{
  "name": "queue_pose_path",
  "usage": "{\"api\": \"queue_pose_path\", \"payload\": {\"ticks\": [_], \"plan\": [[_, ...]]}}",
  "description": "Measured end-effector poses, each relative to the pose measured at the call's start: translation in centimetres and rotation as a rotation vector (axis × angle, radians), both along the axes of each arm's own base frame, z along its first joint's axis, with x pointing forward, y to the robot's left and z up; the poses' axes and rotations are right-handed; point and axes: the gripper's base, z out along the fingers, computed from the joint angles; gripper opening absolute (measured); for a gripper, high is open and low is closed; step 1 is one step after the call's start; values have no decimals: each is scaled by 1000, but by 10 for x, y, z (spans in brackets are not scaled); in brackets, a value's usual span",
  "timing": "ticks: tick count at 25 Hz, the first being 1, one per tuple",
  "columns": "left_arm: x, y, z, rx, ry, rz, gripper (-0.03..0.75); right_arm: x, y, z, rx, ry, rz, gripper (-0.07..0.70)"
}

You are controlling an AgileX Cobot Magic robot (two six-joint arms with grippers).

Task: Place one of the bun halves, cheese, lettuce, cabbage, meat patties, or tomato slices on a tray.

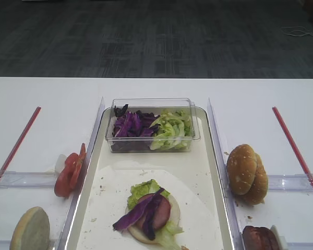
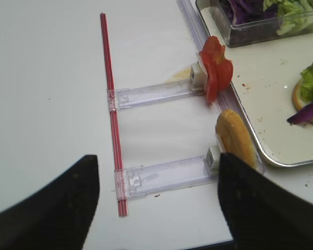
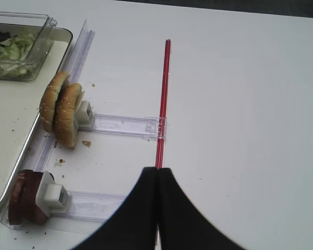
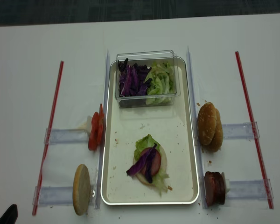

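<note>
The white table [image 4: 28, 56] carries the long tray [image 4: 186, 140] down its middle. At the tray's far end a clear plastic box [image 4: 147, 56] holds purple cabbage [image 4: 132, 80] on the left and light green lettuce [image 4: 159, 84] on the right. Nearer on the tray lies a stack [image 4: 149, 163]: a bun half with its flat face up, lettuce, a meat patty and cabbage strips on top.

Off the tray's left rim, tomato slices [image 4: 95, 131] stand on edge in a clear holder, and a single bun half [image 4: 81, 189] stands on edge nearer the camera. Off the right rim, two bun halves [image 4: 210, 126] stand together, with meat patties [image 4: 214, 188] on edge below them.

The left gripper [image 2: 156, 203] hovers over the table beside the single bun half, jaws spread wide and empty. The right gripper [image 3: 157, 208] hangs over the table near a red strip [image 3: 164, 94], its fingers pressed together on nothing.
</note>
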Motion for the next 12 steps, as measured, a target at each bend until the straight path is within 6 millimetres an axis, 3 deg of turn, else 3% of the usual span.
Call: {"api": "queue_pose_path", "payload": {"ticks": [12], "plan": [[0,0,0,0,0,0,484,0,0,0,-2,0,1,6]]}}
